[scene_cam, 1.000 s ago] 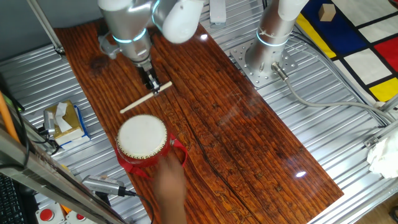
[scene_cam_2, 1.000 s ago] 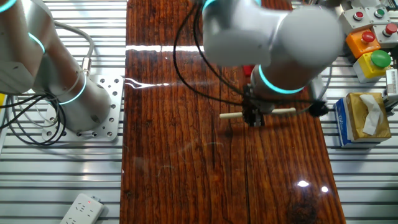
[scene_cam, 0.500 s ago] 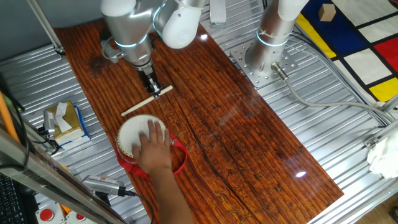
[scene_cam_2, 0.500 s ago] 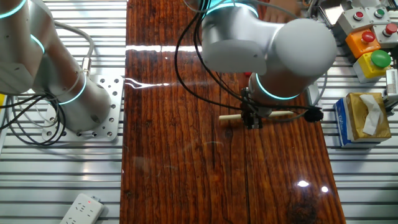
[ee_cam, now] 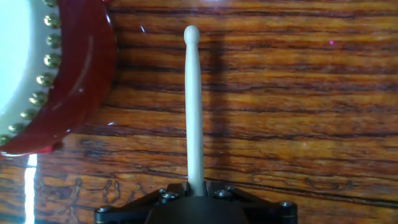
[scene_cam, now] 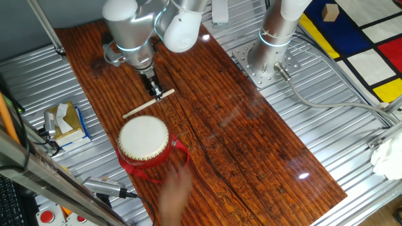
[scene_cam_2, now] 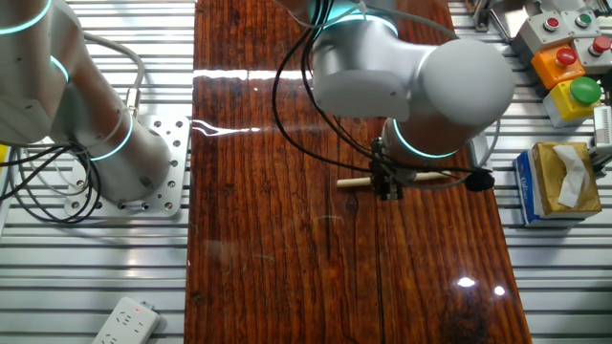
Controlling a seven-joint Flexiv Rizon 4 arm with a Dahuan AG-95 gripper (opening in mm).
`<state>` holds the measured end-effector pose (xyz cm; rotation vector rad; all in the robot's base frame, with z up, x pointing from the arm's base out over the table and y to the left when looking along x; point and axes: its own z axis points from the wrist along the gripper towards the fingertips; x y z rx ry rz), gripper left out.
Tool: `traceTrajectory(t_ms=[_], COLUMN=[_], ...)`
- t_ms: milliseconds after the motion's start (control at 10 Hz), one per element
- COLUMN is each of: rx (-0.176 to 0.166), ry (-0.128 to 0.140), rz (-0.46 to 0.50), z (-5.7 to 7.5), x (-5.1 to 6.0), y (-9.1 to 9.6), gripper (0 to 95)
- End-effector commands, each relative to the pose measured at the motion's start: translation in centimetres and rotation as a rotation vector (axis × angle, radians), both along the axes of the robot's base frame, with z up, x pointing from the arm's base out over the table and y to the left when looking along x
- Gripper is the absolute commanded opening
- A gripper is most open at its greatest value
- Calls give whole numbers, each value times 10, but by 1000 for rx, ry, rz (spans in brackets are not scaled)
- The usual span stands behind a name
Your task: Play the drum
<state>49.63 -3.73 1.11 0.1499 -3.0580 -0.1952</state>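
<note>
Beside the drum (scene_cam: 144,139) — end effector (scene_cam: 155,92) clamps drumstick (scene_cam: 148,103), tip off the rim.

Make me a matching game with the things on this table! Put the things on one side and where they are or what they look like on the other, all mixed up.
Things:
1. drum
2. stick
3. tissue box
4. green button

Descriptions:
A. held in the robot's hand
B. on the metal beside the wooden board
C. white top, red sides, gold studs
D. sits on a yellow box

Pairs: 1-C, 2-A, 3-B, 4-D
</note>
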Motion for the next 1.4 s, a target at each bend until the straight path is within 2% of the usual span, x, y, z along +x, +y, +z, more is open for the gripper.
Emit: traceTrajectory(t_ms=[100, 200, 300, 400, 500, 800, 1000, 1100, 1300, 1400], rx=[-1, -3, -6, -7, -6, -4, -6, 0, 3, 2], ry=[6, 9, 9, 14, 17, 21, 27, 29, 49, 52], rz=[17, 30, 45, 53, 56, 50, 26, 21, 19, 26], z=[1, 0, 0, 0, 0, 5, 27, 42, 67, 74], x=[-1, -1, -1, -1, -1, -1, -3, -4, -9, -10], y=[0, 0, 0, 0, 0, 0, 0, 2, 6, 8], gripper=[0, 0, 190, 190, 380, 380, 0, 0, 0, 0])
